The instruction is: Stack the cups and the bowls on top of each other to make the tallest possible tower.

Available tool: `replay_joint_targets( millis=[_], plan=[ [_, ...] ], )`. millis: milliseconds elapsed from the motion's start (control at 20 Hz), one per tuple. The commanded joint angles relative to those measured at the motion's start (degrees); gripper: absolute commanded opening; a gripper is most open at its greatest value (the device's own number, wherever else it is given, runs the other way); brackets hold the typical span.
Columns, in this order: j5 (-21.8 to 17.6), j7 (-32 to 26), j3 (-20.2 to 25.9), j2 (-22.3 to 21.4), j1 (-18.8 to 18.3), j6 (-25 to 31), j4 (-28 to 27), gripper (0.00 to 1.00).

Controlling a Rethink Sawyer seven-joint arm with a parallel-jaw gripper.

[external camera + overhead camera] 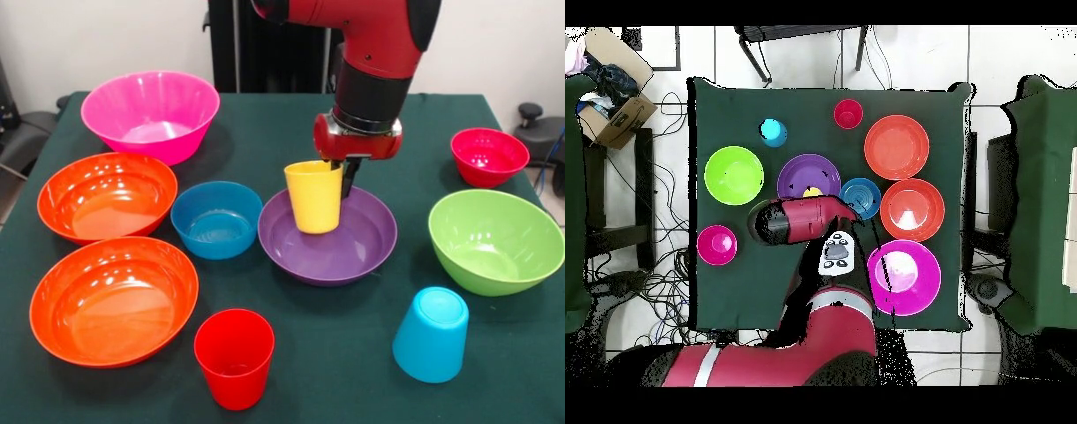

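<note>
While the red and black arm reaches down over the middle of the green-covered table, its gripper grips the rim of the yellow cup, one dark finger running down the cup's outer wall on the right; the other finger is hidden, apparently inside the cup, so the fingers look closed on the rim. The yellow cup stands upright, mouth up, within the wide purple bowl, though whether its base rests on the bowl's floor or hangs just above it is hard to tell. Just beside the purple bowl, on the front view's left, sits the small blue bowl, and beyond that the two orange bowls, one behind the other. The magenta bowl stands at the far left corner. To the right, the lime green bowl sits well apart from the purple one, with the small crimson bowl behind it. At the near edge, the red cup stands mouth up, and the light blue cup stands upside down. Every bowl rests singly on the cloth, nothing nested or stacked. From overhead, the arm covers part of the purple bowl, only a sliver of yellow showing.
</note>
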Motion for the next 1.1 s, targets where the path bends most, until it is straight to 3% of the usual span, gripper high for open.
replay_joint_targets(
  millis=[50, 1100],
  plan=[
    [3.94, 9.55, 2.18, 0.06, 1.35, 5.85, -0.57, 0.0],
    [8.89, 9.5, 0.19, 1.6, 3.13, 14.55, 0.65, 0.0]
  ],
)
